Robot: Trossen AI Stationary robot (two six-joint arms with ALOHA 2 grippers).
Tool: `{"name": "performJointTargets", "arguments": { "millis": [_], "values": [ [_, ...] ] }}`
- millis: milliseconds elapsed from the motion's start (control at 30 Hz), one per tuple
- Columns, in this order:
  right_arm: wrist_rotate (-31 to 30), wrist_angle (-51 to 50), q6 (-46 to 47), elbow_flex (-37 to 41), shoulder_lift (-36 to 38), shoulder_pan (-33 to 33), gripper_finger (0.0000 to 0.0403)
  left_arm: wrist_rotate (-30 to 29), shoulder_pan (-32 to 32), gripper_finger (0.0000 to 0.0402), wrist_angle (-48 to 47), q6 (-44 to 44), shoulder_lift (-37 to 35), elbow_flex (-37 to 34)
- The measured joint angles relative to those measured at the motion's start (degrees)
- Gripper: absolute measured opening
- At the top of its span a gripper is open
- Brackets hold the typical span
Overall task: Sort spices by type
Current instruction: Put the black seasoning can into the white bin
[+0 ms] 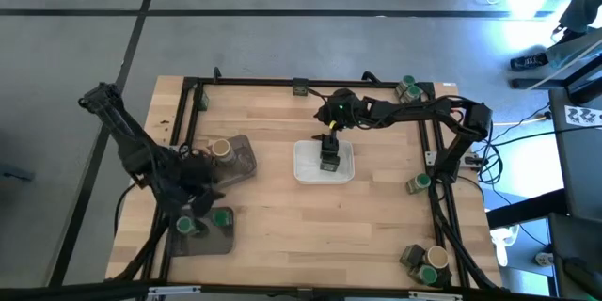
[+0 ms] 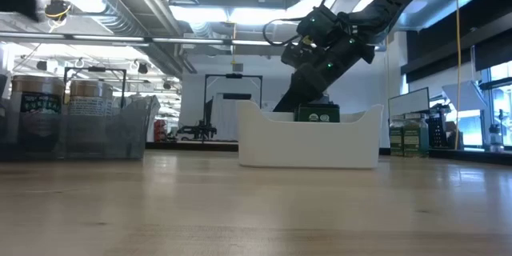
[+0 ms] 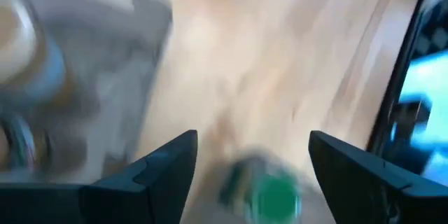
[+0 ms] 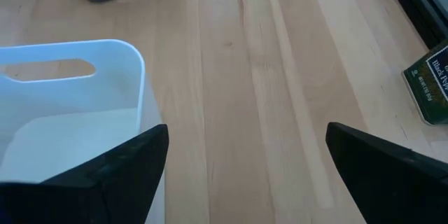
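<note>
Spices sit in three places here, and the nearest to any grasp is a green-lidded jar [image 3: 274,197], which shows blurred in the gap between the left fingers [image 3: 164,171]. These are spread and released, touching nothing. In the overhead picture the jar stands at lower left on a dark grey tray [image 1: 226,242], beside a second green-lidded jar [image 1: 185,226]. Doing this step well probably means lifting straight up so neither neighbour is tipped. The jar stands upright with its lid to the ceiling and its long axis vertical; being round, it faces no way. The right fingers [image 4: 119,168] are also wide and released at picture centre, above a dark tin [image 2: 318,113] in the white tray [image 1: 303,171]. The tin looks upright, label towards the low camera. A tan-topped jar [image 1: 221,150] sits on the other grey tray [image 1: 243,165], and more jars wait along the desk [image 1: 282,226] at the right edge.
</note>
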State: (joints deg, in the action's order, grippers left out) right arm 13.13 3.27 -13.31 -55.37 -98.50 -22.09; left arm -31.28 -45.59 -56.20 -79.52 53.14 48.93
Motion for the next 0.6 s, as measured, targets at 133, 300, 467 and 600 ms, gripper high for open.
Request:
{"name": "performJointTargets", "arguments": {
  "millis": [133, 300, 467, 600],
  "values": [
    [0.0, 0.09, 0.03, 0.0, 0.0, 0.0, 0.0386, -8.45, 3.55, 0.0269, 3.24, 10.56, -1.18, 0.0],
    [-2.85, -0.05, 1.15, -0.94, 0.01, -0.04, 0.0386, -19.64, 9.01, 0.0269, 6.92, 23.19, -0.63, 0.0],
    [-8.55, -0.29, -1.34, -3.56, 0.31, -1.19, 0.0386, -28.84, 16.76, 0.0269, 7.85, 30.57, -0.5, -0.21],
    [-9.68, -0.24, -4.96, -6.36, 0.19, -3.83, 0.0386, -31.33, 24.0, 0.0269, 7.59, 34.7, -0.57, -1.55]
  ]
}}
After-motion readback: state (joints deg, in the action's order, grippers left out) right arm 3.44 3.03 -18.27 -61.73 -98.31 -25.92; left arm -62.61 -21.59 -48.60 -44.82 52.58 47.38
